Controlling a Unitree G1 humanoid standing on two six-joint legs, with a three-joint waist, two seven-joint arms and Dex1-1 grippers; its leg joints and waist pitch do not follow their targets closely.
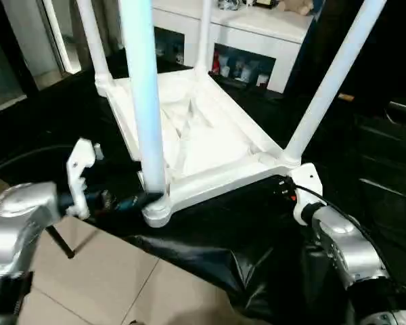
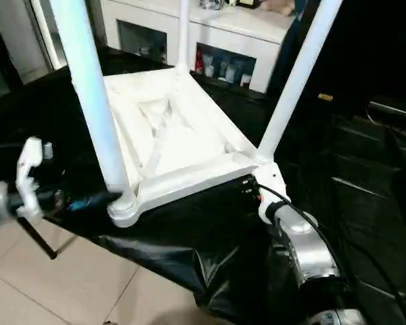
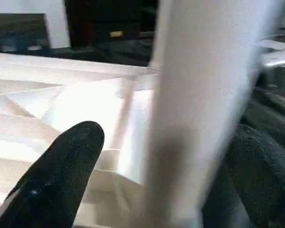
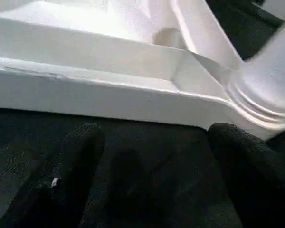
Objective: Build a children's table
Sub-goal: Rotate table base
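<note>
1. Left gripper (image 3: pixel 152 156) stands with its two black fingers (image 3: pixel 61 175) spread apart on either side of the nearest leg (image 1: pixel 145 101) of the children's table, close to where that leg enters its corner socket (image 1: pixel 157 206); whether the fingers press on the tube cannot be told
2. Right gripper (image 4: pixel 152 180) is released, its fingers (image 4: pixel 71 175) wide apart over the black cloth (image 4: pixel 142 156), just below the table top's white edge and near a second leg (image 1: pixel 328 84) where it meets its ringed socket
3. Upside down on the black cloth lies the ribbed table top (image 1: pixel 203 135), its underside up, showing crossed ribs
4. Four white tubular legs rise from its corners: the nearest one by the left gripper, one by the right gripper, and two at the far corners, far left (image 1: pixel 93 40) and far right (image 1: pixel 204 34)
5. Silver forearms show at both sides of the head views, the left forearm (image 1: pixel 20 217) and the right forearm (image 1: pixel 352 250)
6. Behind the table stands a white cabinet (image 1: pixel 257 34) with small items on its shelves
7. Pale floor tiles (image 1: pixel 108 277) show beneath the cloth's hanging front edge
</note>
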